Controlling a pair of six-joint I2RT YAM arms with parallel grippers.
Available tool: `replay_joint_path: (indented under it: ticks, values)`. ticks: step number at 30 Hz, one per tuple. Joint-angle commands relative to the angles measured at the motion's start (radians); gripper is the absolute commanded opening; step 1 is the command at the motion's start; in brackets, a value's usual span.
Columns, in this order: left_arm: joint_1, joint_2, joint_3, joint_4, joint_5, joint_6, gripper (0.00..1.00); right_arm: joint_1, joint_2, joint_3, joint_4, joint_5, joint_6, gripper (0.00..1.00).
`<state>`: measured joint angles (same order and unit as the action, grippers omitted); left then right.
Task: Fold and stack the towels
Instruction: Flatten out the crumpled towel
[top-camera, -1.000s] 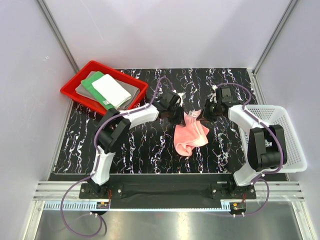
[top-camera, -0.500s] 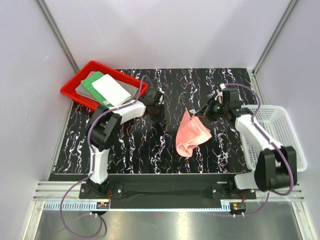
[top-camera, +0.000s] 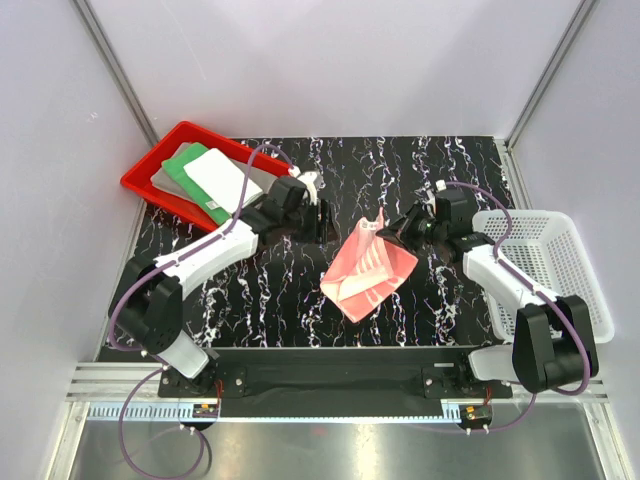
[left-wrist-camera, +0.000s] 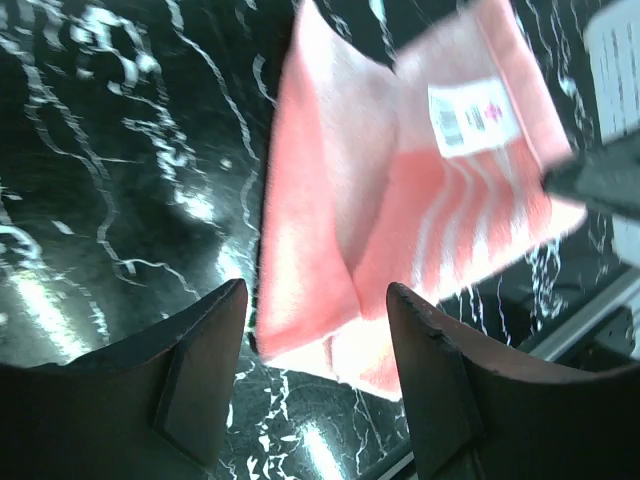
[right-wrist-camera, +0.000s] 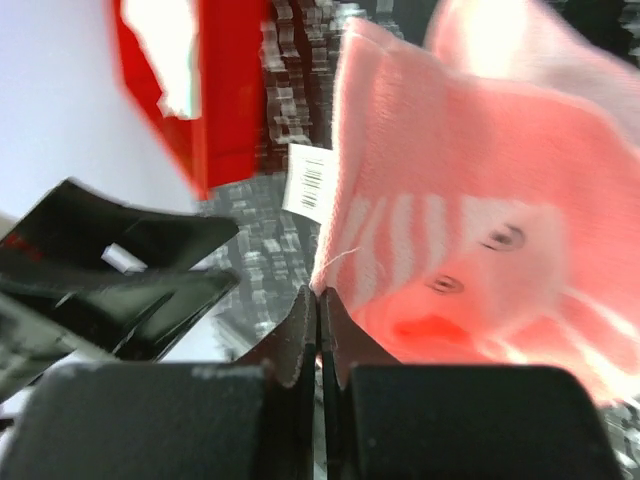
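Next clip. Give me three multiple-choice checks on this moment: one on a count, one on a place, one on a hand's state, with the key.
1. How many towels lie in the red tray?
A. two
B. three
C. four

2. Where is the salmon-pink towel?
A. over the middle of the table, one corner held up
B. in the red tray
C. folded flat at the table's near edge

3. What state is the left hand in?
A. shut on the salmon-pink towel
B. shut on the red tray's rim
C. open, holding nothing

Key:
1 B: a grey towel, a green towel and a white towel are stacked there.
2 A: the right hand is shut on one corner, and the cloth spreads down over the marbled top.
3 C: its fingers stand wide apart, gripping nothing.
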<state>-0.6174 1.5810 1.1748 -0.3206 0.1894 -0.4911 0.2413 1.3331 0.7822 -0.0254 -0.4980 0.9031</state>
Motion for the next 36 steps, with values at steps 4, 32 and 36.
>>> replay_joint_path:
  ticks: [4, 32, 36]
  values:
    - [-0.036, 0.027, -0.046, 0.009, -0.002, 0.075, 0.63, 0.000, -0.103, 0.040, -0.339, 0.235, -0.194, 0.00]
    - [-0.331, 0.152, -0.093, 0.189, -0.321, 0.577, 0.58, 0.000, -0.417, -0.129, -0.611, 0.490, -0.217, 0.14]
    - [-0.331, 0.174, -0.092, 0.196, -0.318, 0.592, 0.57, -0.002, -0.452, -0.170, -0.573, 0.467, -0.196, 0.15]
